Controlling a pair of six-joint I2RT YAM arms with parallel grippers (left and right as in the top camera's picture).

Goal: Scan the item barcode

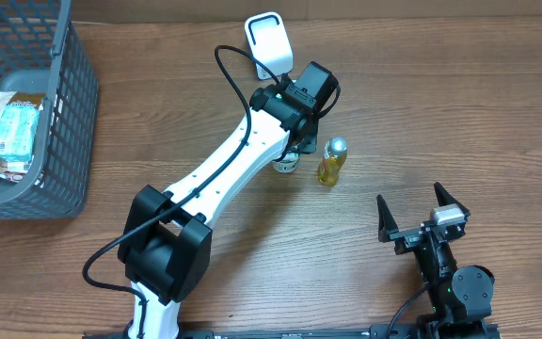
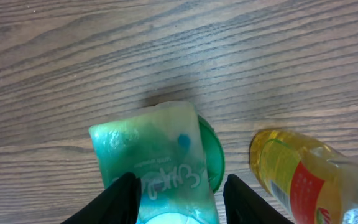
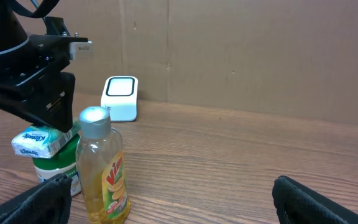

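A wood-grain table (image 1: 459, 113) fills the overhead view, brown and bare across most of its right half. In the right wrist view a plain cardboard wall (image 3: 260, 56) stands along its far edge.

A grey mesh basket (image 1: 73, 104) sits at the table's upper left corner, with pale snack packets (image 1: 17, 132) lying inside. The white left arm (image 1: 224, 169) reaches from the near edge towards the table's middle. A white scanner (image 1: 267, 40) with a dark-edged pale face stands upright near the far edge, just beyond the arm's wrist.

A clear bottle (image 1: 330, 162) of yellow liquid, with a silver cap and a red and yellow label, stands upright just to the right of the left gripper (image 2: 180, 186).

The item is a small tissue pack (image 2: 151, 146), soft plastic in green and white with blue lettering. It lies flat on top of a short white container (image 3: 55, 165) with a green lid, beside the bottle and near the scanner.

The left gripper's black fingers stand on either side of the pack. Whether they pinch it or have let go cannot be told.

The right gripper (image 1: 410, 198) rests near the table's lower right, well apart from everything, its jaws spread wide and holding nothing.
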